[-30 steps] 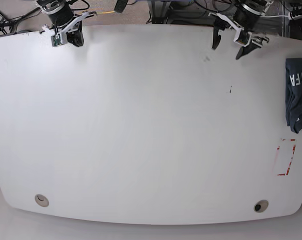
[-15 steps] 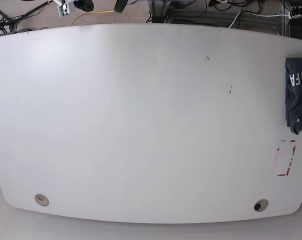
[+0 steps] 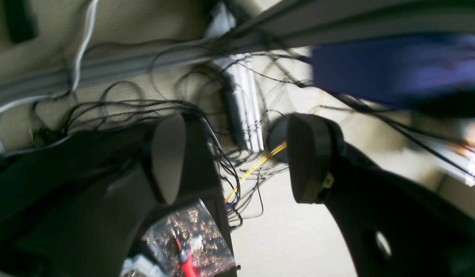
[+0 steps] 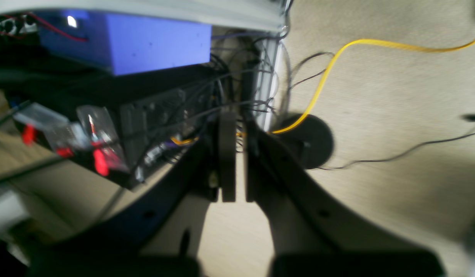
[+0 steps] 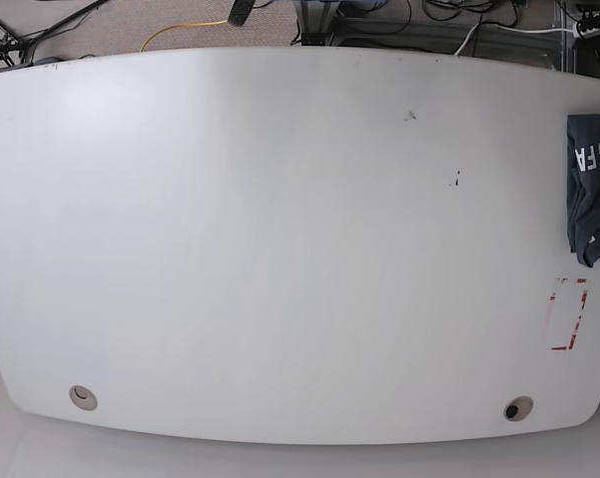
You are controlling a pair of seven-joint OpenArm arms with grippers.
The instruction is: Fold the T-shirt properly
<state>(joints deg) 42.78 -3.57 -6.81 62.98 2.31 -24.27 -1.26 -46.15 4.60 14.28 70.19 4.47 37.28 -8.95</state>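
Note:
A folded dark navy T-shirt with white letters lies at the right edge of the white table. Neither arm shows in the base view. In the left wrist view my left gripper is open and empty, its dark fingers wide apart, facing cables and floor behind the table. In the right wrist view my right gripper is shut on nothing, its fingers close together, also over the floor.
A red rectangle outline is marked on the table below the shirt. Two round holes sit near the front corners. Cables, a yellow cord and a blue box lie behind the table.
Both arms have pulled back off the table's far edge and out of the base view. The T-shirt has not moved.

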